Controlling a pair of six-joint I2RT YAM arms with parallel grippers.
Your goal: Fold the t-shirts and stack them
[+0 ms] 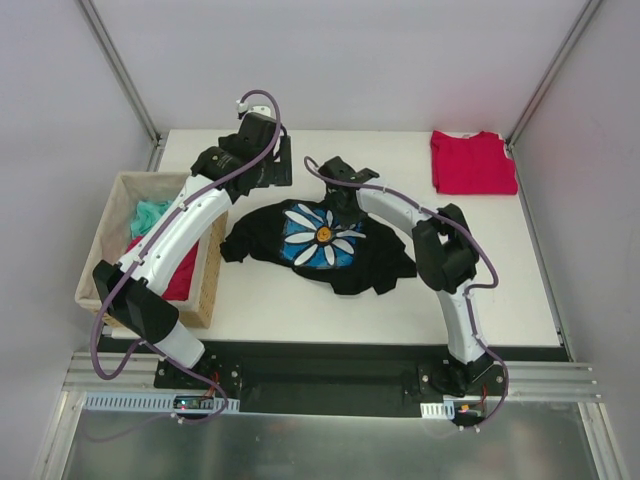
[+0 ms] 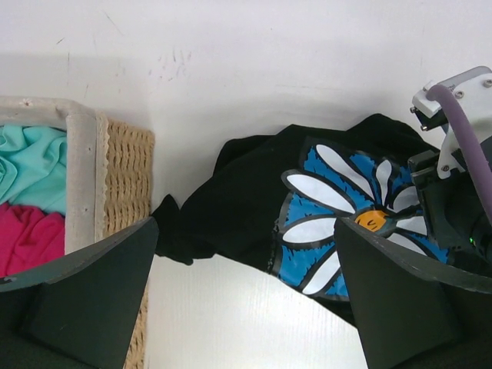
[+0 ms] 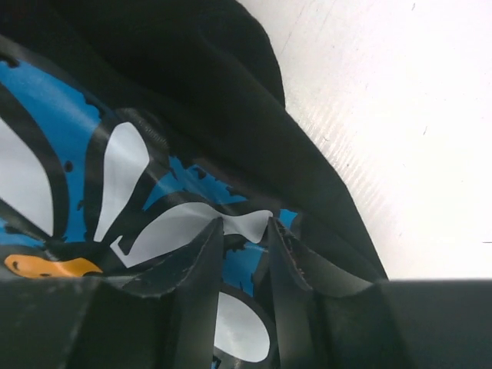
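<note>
The black t-shirt point(image 1: 372, 262) lies rumpled in the middle of the table, its blue and white daisy print facing up. It also shows in the left wrist view point(image 2: 238, 192) and the right wrist view point(image 3: 231, 84). My right gripper point(image 1: 338, 211) is down on the shirt's far edge. Its jaws point(image 3: 244, 231) stand nearly closed with a fold of the print pinched between them. My left gripper point(image 1: 272, 168) hangs wide open and empty above the table, behind the shirt's left part point(image 2: 246, 307). The red t-shirt point(image 1: 472, 162) lies folded at the back right corner.
A woven tan basket point(image 1: 105, 240) stands at the left table edge, holding teal cloth point(image 1: 150, 215) and red cloth point(image 1: 180, 272). Its corner shows in the left wrist view point(image 2: 123, 177). The right arm's wrist point(image 2: 453, 154) sits over the shirt's right side.
</note>
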